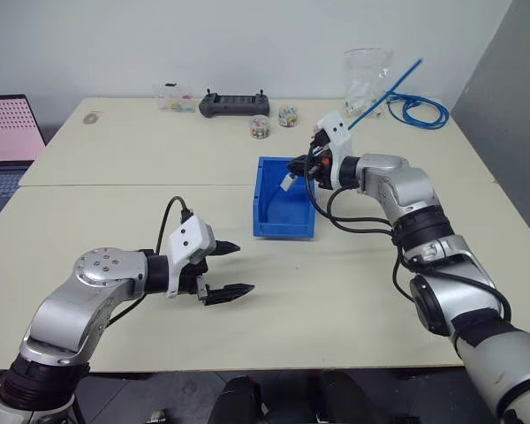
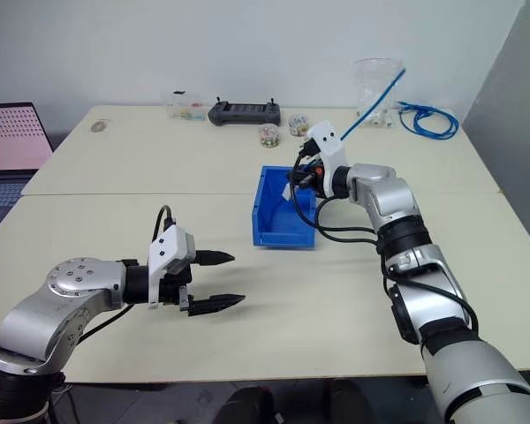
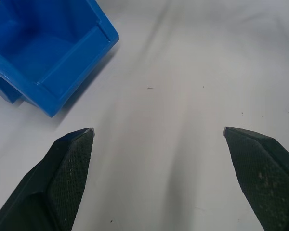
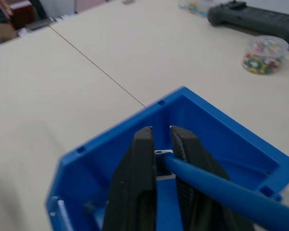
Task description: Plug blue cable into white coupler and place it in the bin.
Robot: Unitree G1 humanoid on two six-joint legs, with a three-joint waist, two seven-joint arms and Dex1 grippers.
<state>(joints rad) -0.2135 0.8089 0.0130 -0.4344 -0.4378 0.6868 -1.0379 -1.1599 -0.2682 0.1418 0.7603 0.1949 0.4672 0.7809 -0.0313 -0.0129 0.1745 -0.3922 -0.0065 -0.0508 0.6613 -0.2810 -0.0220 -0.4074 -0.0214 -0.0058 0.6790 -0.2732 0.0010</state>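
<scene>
Over the bin (image 1: 285,199), which sits near the middle of the desk (image 1: 115,221), the right end effector (image 1: 302,170) pinches the blue cable (image 1: 384,92) close to its plug end, its fingers only a narrow gap apart. The cable slants up and back toward the far right corner. A white coupler (image 1: 286,183) hangs at the cable's lower end, just inside the bin, so the plugging step appears done and the placing step is in hand. The next move likely calls for lowering a little and parting the fingers so cable and coupler drop inside. The left end effector (image 1: 229,268) hovers near the front edge, spread wide and holding nothing. No brand, label or writing can be read.
</scene>
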